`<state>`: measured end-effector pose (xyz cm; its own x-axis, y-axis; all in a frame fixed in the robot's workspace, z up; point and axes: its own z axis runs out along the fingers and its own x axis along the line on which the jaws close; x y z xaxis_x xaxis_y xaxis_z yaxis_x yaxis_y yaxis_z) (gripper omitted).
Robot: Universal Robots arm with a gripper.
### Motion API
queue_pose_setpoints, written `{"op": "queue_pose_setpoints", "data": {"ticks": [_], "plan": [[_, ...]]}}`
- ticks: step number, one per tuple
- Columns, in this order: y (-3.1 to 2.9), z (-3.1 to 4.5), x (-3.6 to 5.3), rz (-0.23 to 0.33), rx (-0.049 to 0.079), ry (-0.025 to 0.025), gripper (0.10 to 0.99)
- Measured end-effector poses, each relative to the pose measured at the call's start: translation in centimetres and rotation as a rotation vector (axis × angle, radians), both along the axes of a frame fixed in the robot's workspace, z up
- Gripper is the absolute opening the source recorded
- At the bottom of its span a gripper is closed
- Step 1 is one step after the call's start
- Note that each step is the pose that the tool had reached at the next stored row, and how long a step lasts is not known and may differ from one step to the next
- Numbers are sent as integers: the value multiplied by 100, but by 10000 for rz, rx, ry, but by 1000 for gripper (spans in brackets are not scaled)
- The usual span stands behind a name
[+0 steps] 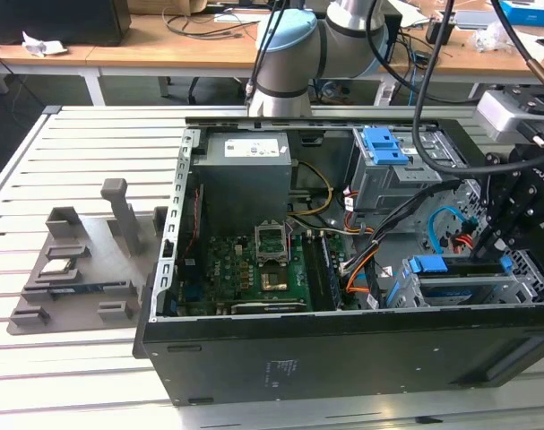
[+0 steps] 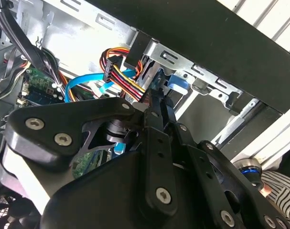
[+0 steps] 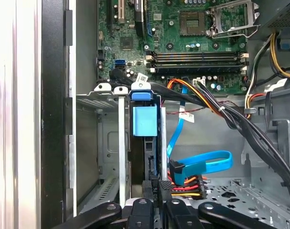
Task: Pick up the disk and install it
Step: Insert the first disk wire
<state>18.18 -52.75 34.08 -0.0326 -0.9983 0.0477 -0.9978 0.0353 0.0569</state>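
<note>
The disk (image 1: 460, 267) stands on edge in the drive cage at the front corner of the open computer case, on the exterior view's right. Its blue carrier frame shows at the end nearest the motherboard. My gripper (image 1: 503, 255) is at the disk's other end, with its black fingers closed narrowly on the disk's edge. In the first wrist view the disk (image 3: 149, 157) runs straight away from the gripper (image 3: 156, 188) into the slot, ending at its blue tab. In the second wrist view the gripper (image 2: 156, 102) pinches the thin edge just short of the blue carrier (image 2: 176, 85).
A blue data cable (image 3: 207, 164) and a coloured power plug (image 3: 185, 183) lie beside the slot. Black cable bundles (image 3: 250, 129) cross toward the motherboard (image 1: 254, 269). A bare blue bracket (image 1: 385, 143) sits on the upper cage. A grey fixture (image 1: 83, 260) stands outside the case.
</note>
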Motion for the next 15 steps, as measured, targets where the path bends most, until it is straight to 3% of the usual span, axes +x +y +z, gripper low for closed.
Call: {"op": "queue_pose_setpoints", "data": {"ticks": [11, 12, 13, 15], "plan": [[0, -43, -3, 0, -2, 1, 169], [0, -46, -3, 0, 2, 2, 180], [0, -46, -3, 0, 2, 1, 247], [12, -18, -4, -1, -6, -2, 247]]}}
